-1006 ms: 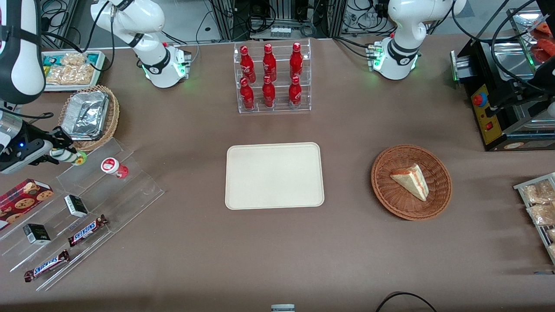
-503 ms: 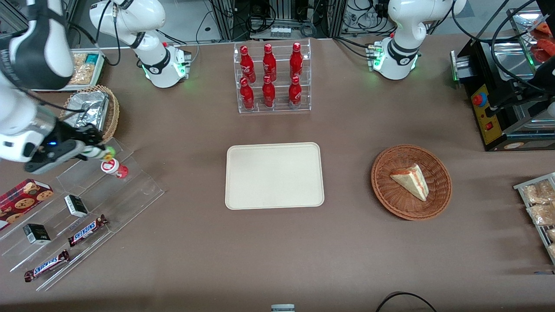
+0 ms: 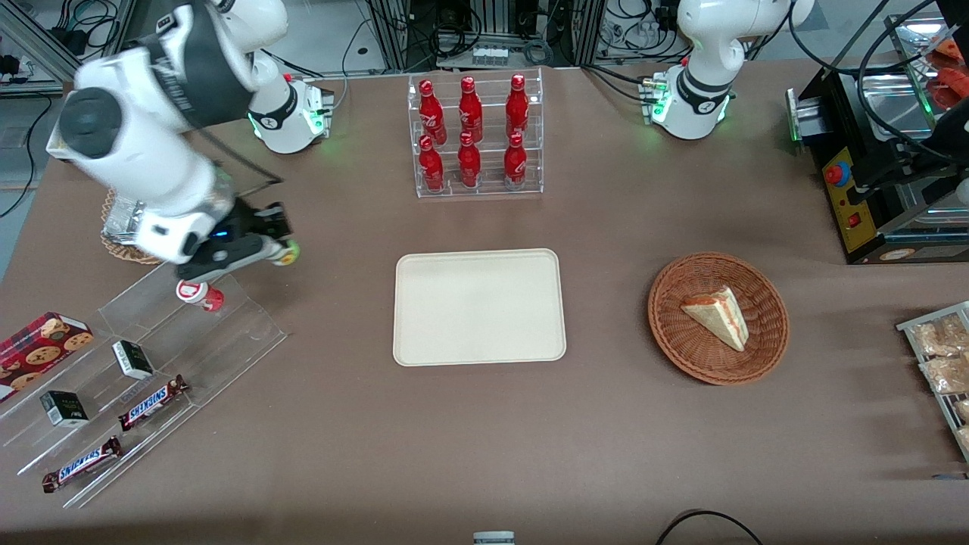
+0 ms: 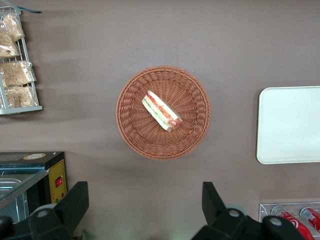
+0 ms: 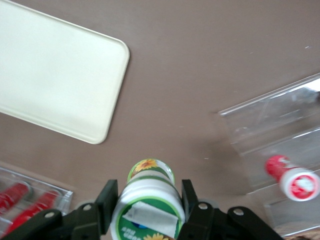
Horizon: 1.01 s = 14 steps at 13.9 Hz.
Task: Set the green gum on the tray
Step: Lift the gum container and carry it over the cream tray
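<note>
On your brown desk: one cream rectangular tray, two Snickers bars; the gripper, above the desk near the tray, has its fingers clamping the small green-labelled white gum bottle.

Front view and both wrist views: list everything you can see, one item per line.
green gum: 1, white with green label, held in the end effector, above bare table between the clear stand and the tray
tray: 1, cream, mid-table
red-lidded bottle: 1, on the clear stepped stand
candy bars: 2, brown, on the stand's nearer steps
small dark boxes: 2, on the stand
cookie box: 1, red, beside the stand
red bottles: 6, in a clear rack
round wicker basket: 1, brown, holding one sandwich wedge
end effector: 1, black, shut on the gum
</note>
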### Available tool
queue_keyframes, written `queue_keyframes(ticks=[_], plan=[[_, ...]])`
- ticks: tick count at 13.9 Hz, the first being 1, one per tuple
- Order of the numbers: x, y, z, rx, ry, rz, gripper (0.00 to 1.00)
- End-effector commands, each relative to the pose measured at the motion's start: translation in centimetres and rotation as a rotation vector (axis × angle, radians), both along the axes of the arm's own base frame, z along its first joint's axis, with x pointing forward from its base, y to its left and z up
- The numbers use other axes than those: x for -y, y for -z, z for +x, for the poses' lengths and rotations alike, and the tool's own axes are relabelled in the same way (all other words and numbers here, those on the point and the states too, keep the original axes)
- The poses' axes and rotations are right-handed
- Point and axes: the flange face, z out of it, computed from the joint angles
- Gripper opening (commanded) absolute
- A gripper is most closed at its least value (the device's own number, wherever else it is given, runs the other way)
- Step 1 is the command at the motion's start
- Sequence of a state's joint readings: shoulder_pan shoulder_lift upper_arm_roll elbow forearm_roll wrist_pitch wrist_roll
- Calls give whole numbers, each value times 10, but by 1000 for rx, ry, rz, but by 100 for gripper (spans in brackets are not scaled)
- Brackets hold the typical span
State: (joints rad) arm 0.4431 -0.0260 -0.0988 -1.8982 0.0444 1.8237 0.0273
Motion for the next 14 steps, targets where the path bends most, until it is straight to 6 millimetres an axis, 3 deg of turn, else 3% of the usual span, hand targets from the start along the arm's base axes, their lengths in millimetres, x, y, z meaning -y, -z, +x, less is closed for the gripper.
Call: queue_keyframes(ticks=[1, 3, 7, 10, 14], plan=[[-53, 9, 7, 10, 81, -8, 0], [-110, 22, 1, 27, 116, -15, 0], [-190, 69, -5, 62, 198, -13, 0], [-229, 111, -11, 85, 236, -10, 0], [-262, 170, -17, 128, 281, -9, 0]])
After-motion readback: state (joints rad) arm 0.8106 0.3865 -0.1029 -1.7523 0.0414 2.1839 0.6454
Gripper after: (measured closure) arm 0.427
